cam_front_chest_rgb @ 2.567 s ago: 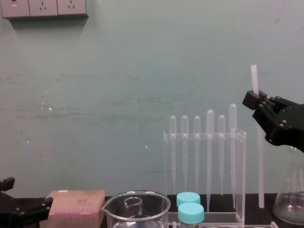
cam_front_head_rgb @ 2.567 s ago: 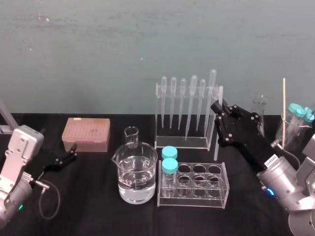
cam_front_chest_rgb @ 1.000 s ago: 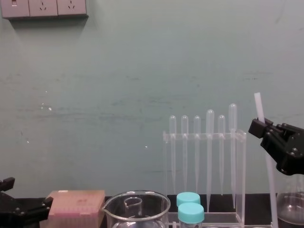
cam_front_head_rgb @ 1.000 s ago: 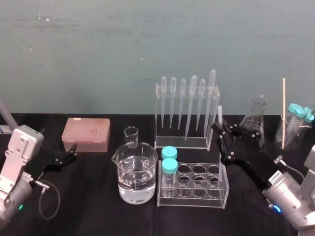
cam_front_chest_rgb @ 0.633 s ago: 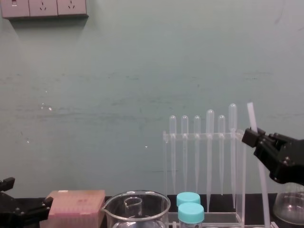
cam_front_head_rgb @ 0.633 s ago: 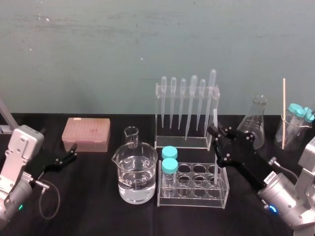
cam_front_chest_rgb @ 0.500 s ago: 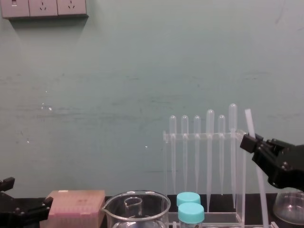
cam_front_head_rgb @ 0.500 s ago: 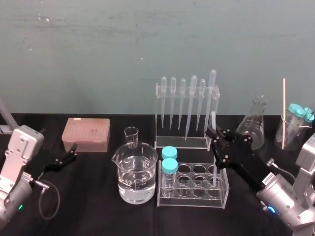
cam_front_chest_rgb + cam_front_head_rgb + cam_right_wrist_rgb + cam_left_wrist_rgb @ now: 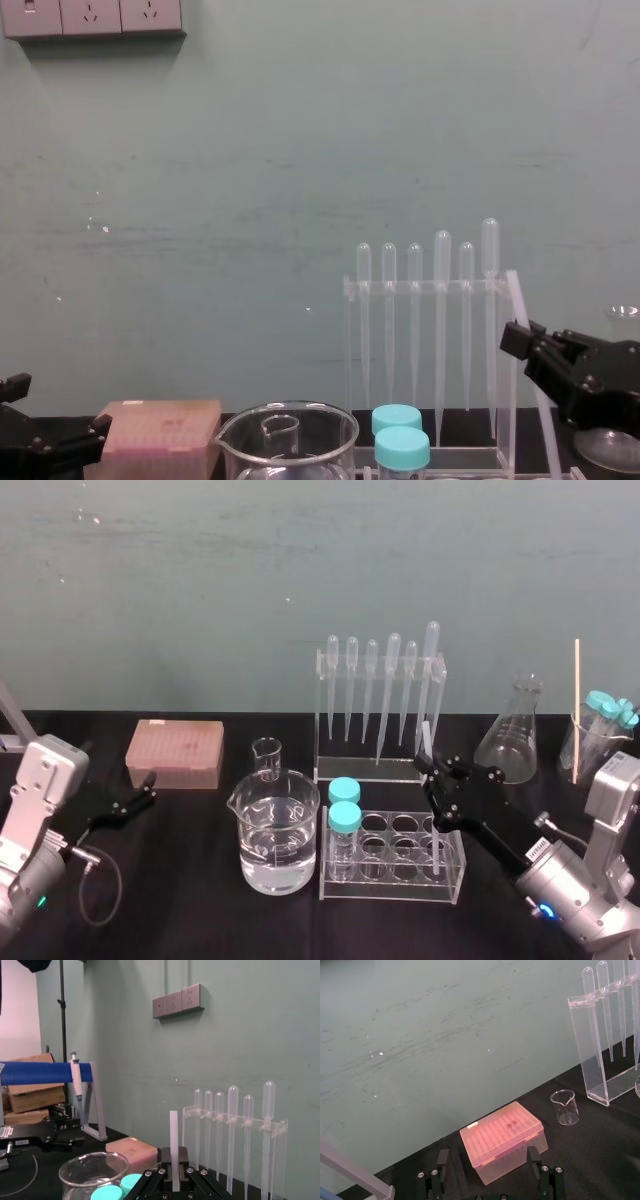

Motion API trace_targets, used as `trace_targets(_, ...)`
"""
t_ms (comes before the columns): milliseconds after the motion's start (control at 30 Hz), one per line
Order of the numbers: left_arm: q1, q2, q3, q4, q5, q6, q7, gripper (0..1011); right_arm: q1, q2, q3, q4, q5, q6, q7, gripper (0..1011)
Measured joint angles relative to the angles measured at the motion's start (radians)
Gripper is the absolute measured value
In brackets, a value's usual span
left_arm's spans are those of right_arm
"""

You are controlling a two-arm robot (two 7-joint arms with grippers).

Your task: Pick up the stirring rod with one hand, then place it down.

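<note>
Stirring rod near upright, tight between jaws of right gripper; left gripper jaws apart.

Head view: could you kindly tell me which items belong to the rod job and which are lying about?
In use: stirring rod, right gripper shut on it.
Lying about: left gripper parked left, beaker, pipette stand, tube rack, pink box, flask.

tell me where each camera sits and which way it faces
Head: high, looking down; left pincer parked, right pincer shut on the stirring rod.
Chest: low, facing forward; right pincer lower right.
Left wrist: on left arm, facing the pink box; own fingers.
Right wrist: behind its pincer and rod.
Pipette rack in all four.
</note>
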Motion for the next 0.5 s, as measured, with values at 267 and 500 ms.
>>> trace_targets(267, 0.000, 0.000, 0.000, 0.000, 0.000, 0.000, 0.000, 1000, 0.005, 0.003, -0.007, 0.016, 0.000, 0.017, -0.001, 71)
trace_targets(500, 0.000, 0.000, 0.000, 0.000, 0.000, 0.000, 0.000, 1000, 0.012, 0.005, -0.013, 0.026, 0.004, 0.031, 0.001, 71)
